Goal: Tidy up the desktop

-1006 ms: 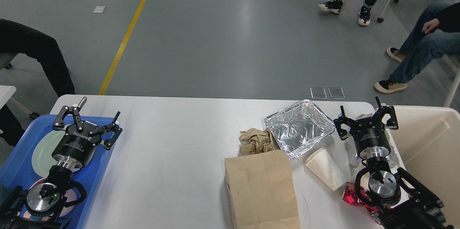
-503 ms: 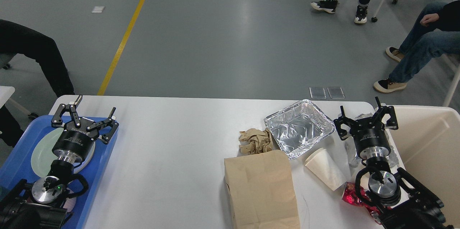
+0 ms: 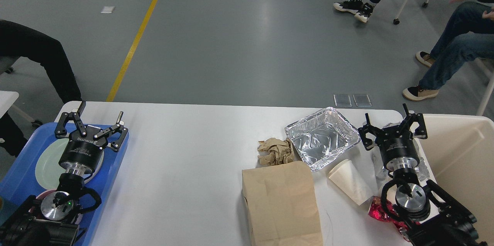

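Observation:
The white desktop (image 3: 185, 168) fills the lower half of the head view. On its right part lie a flat brown paper bag (image 3: 279, 203), a crumpled brown paper (image 3: 275, 151), an empty foil tray (image 3: 322, 138), a tipped white paper cup (image 3: 350, 181) and a red shiny wrapper (image 3: 376, 212). My left gripper (image 3: 101, 113) hangs open above the far end of the blue tray (image 3: 19, 176), holding nothing. My right gripper (image 3: 389, 119) is open by the desktop's right edge, beside the foil tray, with a clear plastic item partly hidden under it.
In the blue tray lie a pale green plate (image 3: 46, 165) and a pink one, mostly covered by my left arm. A beige bin (image 3: 461, 161) stands against the desktop's right side. People sit beyond the far edge.
My left gripper has drawn back left and toward the far edge over the blue tray, staying open. The right arm has not moved. The seated people shifted their legs.

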